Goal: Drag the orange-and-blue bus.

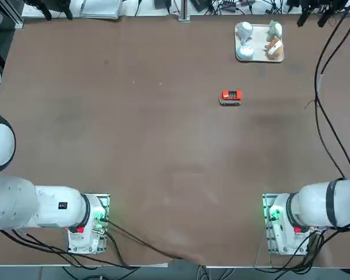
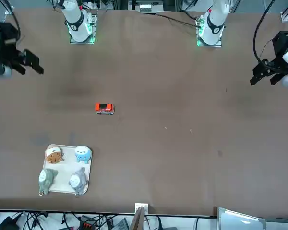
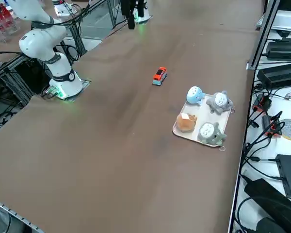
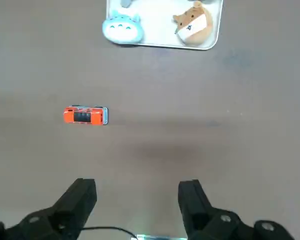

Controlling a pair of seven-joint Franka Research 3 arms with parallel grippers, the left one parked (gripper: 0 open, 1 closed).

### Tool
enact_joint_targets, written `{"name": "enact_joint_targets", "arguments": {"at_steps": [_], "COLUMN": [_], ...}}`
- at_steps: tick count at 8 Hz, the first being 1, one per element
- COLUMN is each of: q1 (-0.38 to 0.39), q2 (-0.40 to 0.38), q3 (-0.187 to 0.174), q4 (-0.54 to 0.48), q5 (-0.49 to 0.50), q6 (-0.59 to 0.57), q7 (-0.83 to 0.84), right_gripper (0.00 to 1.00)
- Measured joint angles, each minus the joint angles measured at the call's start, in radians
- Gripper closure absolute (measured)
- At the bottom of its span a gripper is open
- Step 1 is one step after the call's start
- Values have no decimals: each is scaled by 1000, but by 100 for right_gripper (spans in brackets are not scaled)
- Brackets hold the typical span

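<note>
The brown matte flat surface shows in all four views: overhead, facing the robot, raised at its right, and close from the wrist

In the right wrist view, you see the white tray, near the table's far edge, cut off by the picture's edge; of its grey figurine, only a small piece is visible. The right gripper, above the table's right side, is also cut off there. In the top view, the windows of the orange-and-blue bus are too small to tell well.
</note>
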Motion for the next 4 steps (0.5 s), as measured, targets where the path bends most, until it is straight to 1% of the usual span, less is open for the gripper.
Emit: {"name": "enact_joint_targets", "arguments": {"at_steps": [3,4], "q1": [-1,-2], "q2": [19,25], "q3": [-1,-1], "q4": [-1,-1], "q5": [-60,-65], "q6": [18,20], "q7": [-14,-14], "right_gripper": [0,0]}}
